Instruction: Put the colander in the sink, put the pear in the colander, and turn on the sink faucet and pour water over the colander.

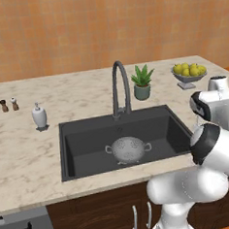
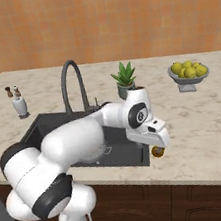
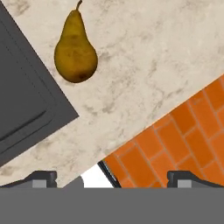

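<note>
Beige marble table (image 1: pixel 27 157), orange wall. Colander (image 1: pixel 128 149) already in sink (image 1: pixel 79 134), mid-frame. Pear (image 3: pixel 75 49) upper left, ungrasped on table; pincer (image 3: pixel 112 177) apart; faucet (image 1: pixel 119 87) dry.

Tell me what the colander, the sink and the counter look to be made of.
Colander: likely metal, silver-grey, dotted with small holes, faint sheen.
Sink: dark charcoal, matte; possibly composite or coated metal, the look leaves it open.
Counter: beige with mottled veining, like polished stone or a laminate imitation.
</note>
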